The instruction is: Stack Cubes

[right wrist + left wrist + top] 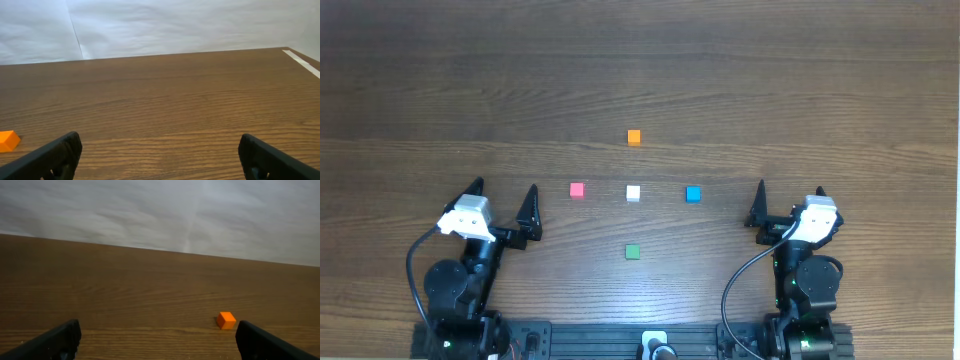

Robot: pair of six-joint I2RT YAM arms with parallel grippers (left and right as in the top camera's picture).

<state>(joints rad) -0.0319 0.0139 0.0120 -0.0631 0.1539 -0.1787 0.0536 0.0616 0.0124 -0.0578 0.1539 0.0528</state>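
Five small cubes lie apart on the wooden table: an orange cube (634,137) farthest back, a pink cube (577,189), a white cube (633,193) and a blue cube (693,193) in a row, and a green cube (632,252) nearest the arm bases. My left gripper (503,194) stands open near the front left, left of the pink cube, holding nothing. My right gripper (789,195) stands open at the front right, right of the blue cube, also empty. The orange cube (226,320) sits ahead of the left gripper (159,340), and at the edge (8,140) ahead of the right gripper (160,157).
The wooden table (640,70) stretches bare toward the back. A white wall (160,25) rises beyond its far edge. A pale strip (302,62) runs along the table's right side.
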